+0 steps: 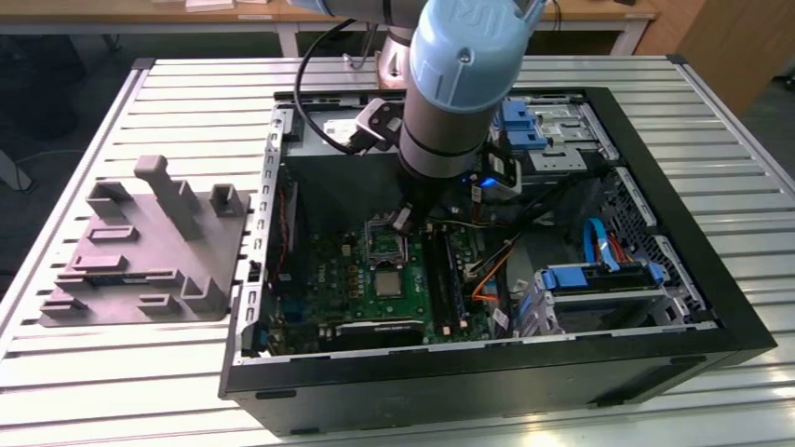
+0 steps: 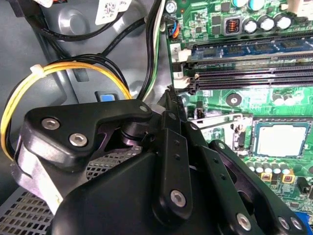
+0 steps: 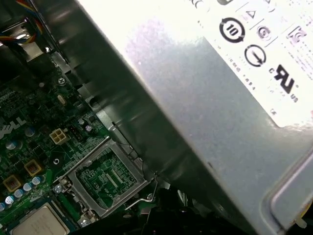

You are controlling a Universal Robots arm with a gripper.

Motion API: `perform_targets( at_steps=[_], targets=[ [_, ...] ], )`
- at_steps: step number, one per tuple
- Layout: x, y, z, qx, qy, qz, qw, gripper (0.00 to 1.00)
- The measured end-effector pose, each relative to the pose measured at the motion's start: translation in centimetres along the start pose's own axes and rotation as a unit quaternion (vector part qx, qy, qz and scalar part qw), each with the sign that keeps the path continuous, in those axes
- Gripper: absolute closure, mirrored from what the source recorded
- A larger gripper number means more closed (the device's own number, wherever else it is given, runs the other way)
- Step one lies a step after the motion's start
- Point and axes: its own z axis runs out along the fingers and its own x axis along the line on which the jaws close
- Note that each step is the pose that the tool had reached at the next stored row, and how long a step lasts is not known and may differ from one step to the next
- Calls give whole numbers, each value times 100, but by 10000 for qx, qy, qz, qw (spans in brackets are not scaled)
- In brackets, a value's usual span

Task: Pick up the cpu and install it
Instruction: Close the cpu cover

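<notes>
The cpu [image 1: 390, 280], a small square chip with a pale silvery top, lies flat in the motherboard socket inside the open computer case [image 1: 695, 279]. Both wrist views show the cpu [image 2: 279, 139] [image 3: 38, 223] sitting in place. The socket's metal hold-down frame [image 3: 105, 178] is swung open and lies beside the chip [image 1: 385, 244]. My gripper [image 1: 405, 223] hangs low in the case just above that open frame, a short way from the cpu and apart from it. Its black body [image 2: 166, 161] takes up the near part of the second wrist view.
A grey plastic fixture [image 1: 137, 251] with posts and slots stands on the slatted table at the exterior view's left. Inside the case are the grey power supply wall [image 3: 205, 98], memory slots [image 2: 254, 63], yellow and black cables [image 2: 58, 71] and blue drive brackets [image 1: 597, 277].
</notes>
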Motion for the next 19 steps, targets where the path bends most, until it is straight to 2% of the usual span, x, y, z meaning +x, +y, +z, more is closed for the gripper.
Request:
perform_targets(
  at_steps=[6, 13, 19],
  targets=[
    [4, 2, 15, 6, 7, 1, 10000, 89],
    [9, 9, 12, 106, 132, 5, 9999, 89],
    [12, 32, -27, 110, 136, 6, 9998, 89]
  ],
)
